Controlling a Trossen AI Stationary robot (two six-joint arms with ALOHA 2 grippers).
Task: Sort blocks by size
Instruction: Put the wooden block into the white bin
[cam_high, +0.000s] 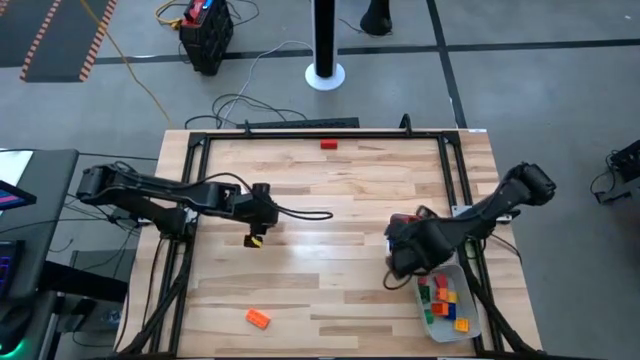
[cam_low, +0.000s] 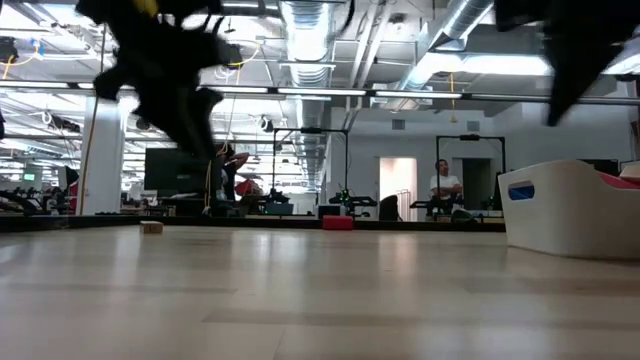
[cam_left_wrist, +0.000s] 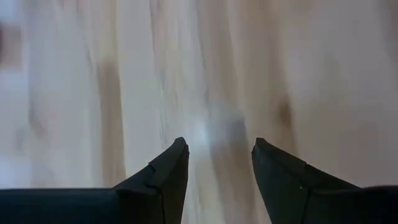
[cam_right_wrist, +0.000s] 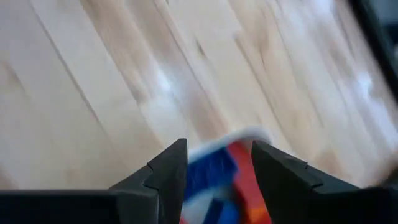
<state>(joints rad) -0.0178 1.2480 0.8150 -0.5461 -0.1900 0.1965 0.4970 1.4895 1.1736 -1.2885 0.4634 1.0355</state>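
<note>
Right hand (cam_right_wrist: 217, 165), fingers spread and empty, hovers by the tray (cam_high: 470, 318) of sorted blocks (cam_high: 443, 298); left hand (cam_left_wrist: 217, 163), likewise spread, probably next fetches the stray orange block (cam_high: 258, 318) on the table (cam_high: 330, 200).

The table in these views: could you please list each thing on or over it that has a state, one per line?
Left claw: open, empty, over bare wood mid-table.
Right claw: open, nothing gripped, at the tray's edge.
White tray: upright, holding mixed coloured blocks.
Orange block: loose on the table's near side.
Red block: loose at the far edge.
</note>
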